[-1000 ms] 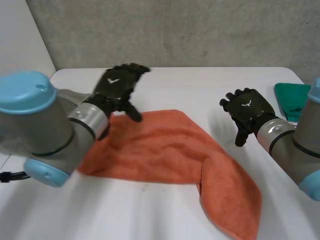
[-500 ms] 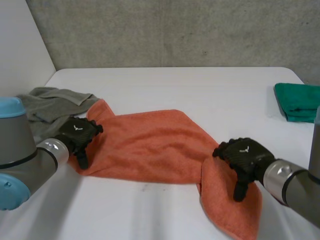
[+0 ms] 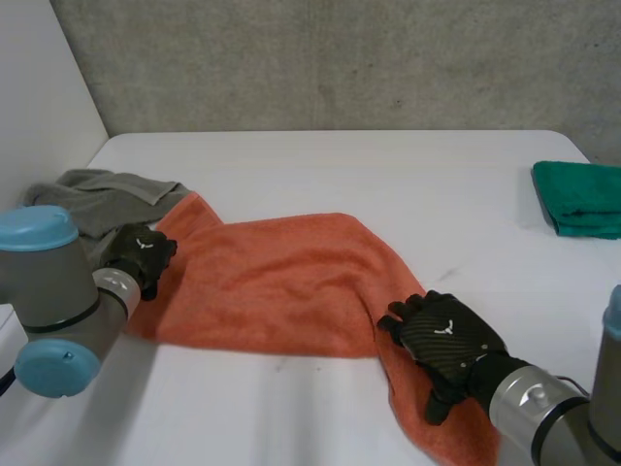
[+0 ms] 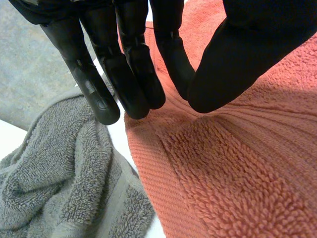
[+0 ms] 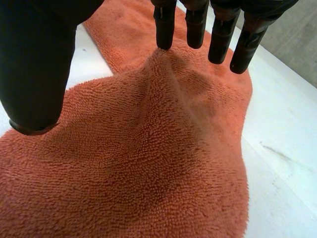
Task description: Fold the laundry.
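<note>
Orange towel (image 3: 291, 282) lay flat on the white table (image 3: 388, 175), in the near-middle of the head view. Its long axis ran from a 10 o'clock end to a 5 o'clock end. The 10 o'clock end pointed at a crumpled grey towel (image 3: 97, 194) and touched it; the 5 o'clock end bent down toward the table's near edge as a narrower tongue. Left hand (image 3: 141, 254) sat at the 9 o'clock edge of the orange towel, at the seam between it and the grey towel. In the left wrist view this hand (image 4: 124, 59) was closed in a pinch: straight fingers and thumb close together over the orange towel's (image 4: 237, 188) border, cloth caught between them, grey towel (image 4: 59, 188) just beside the fingertips. Right hand (image 3: 441, 340) lay on the bend at 5 o'clock. In the right wrist view it (image 5: 34, 59) was released: fingers (image 5: 165, 22) straight, tips down on the pile, thumb spread well apart. The orange towel (image 5: 138, 163) rose in a low ridge toward the fingertips, bare table (image 5: 287, 148) beside it. Folded green cloth (image 3: 582, 199) lay at 3 o'clock, well apart from both.
</note>
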Controlling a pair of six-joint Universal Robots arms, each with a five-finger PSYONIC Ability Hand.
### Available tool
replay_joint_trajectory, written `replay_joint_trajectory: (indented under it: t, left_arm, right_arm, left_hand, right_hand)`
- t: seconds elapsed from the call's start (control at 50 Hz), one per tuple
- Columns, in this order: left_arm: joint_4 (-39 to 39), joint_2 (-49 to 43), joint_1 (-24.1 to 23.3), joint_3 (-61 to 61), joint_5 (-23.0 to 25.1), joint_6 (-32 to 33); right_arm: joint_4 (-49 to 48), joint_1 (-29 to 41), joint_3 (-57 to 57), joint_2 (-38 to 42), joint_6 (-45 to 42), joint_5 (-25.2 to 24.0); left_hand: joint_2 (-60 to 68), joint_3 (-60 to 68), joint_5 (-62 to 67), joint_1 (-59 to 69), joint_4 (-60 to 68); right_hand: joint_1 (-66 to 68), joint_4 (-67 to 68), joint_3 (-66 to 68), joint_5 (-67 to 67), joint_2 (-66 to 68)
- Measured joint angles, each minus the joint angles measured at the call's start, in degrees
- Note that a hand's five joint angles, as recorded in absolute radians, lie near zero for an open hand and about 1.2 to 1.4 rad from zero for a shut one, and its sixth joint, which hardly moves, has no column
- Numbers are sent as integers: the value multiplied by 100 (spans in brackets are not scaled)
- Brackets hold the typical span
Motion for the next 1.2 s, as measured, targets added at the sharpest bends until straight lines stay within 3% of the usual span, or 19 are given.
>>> replay_joint_trajectory:
  t: [0.18, 0.22, 0.24, 0.26, 0.28, 0.3, 0.36, 0.44, 0.68, 1.06, 1.2]
  left_arm:
    - [-18, 167, -13, 5, 25, 29]
    - [-23, 222, -14, -5, 35, 18]
    - [-33, 265, -13, -18, 43, 7]
    - [-43, 289, -12, -29, 47, 2]
    - [-61, 332, -9, -50, 54, -7]
    - [-75, 358, -5, -67, 55, -10]
    - [-139, 503, 15, -161, 73, -23]
    - [-273, 942, 54, -436, 232, -78]
    - [-592, 1809, 211, -1197, 946, -333]
    - [-619, 1101, 402, -1105, 970, -276]
    - [-626, 1082, 265, -1139, 973, -284]
  right_arm:
    - [-344, 67, -180, 669, -28, 215]
    - [-381, 65, -213, 747, -35, 259]
    - [-433, 62, -253, 835, -43, 322]
    - [-469, 56, -280, 876, -46, 361]
    - [-522, 42, -318, 928, -51, 427]
    - [-551, 34, -334, 950, -53, 466]
    - [-670, 1, -412, 972, -60, 604]
    - [-810, -37, -563, 827, -74, 749]
    - [-809, -575, -1324, 693, -248, 751]
    - [-771, -632, -2703, 1900, -592, 909]
    - [-764, -625, -2829, 2085, -586, 1039]
  left_hand:
    - [50, 53, 0, 0, 61]
    - [50, 53, 0, 0, 61]
    - [50, 53, 0, 0, 61]
    - [-26, -20, -22, -55, 35]
    - [-940, -818, -845, -989, -818]
    - [-2042, -2009, -2040, -2387, -2028]
    - [-4303, -4235, -4196, -4445, -4265]
    - [-4911, -4841, -4839, -4636, -4951]
    - [-4912, -4846, -4841, -4636, -4958]
    - [-4853, -4814, -4741, -4611, -4884]
    - [-4078, -4044, -3937, -3741, -4089]
  right_hand:
    - [169, 167, 278, 171, 238]
    - [624, 681, 781, 647, 799]
    - [1745, 2170, 2286, 2046, 2382]
    - [1964, 2505, 2627, 2355, 2716]
    - [2734, 4115, 4227, 3895, 4107]
    - [2982, 4642, 4751, 4442, 4582]
    - [3917, 5394, 5484, 5237, 5179]
    - [4369, 5467, 5554, 5289, 5428]
    - [4407, 5468, 5555, 5289, 5476]
    - [4407, 5469, 5554, 5289, 5476]
    - [4407, 5470, 5554, 5289, 5476]
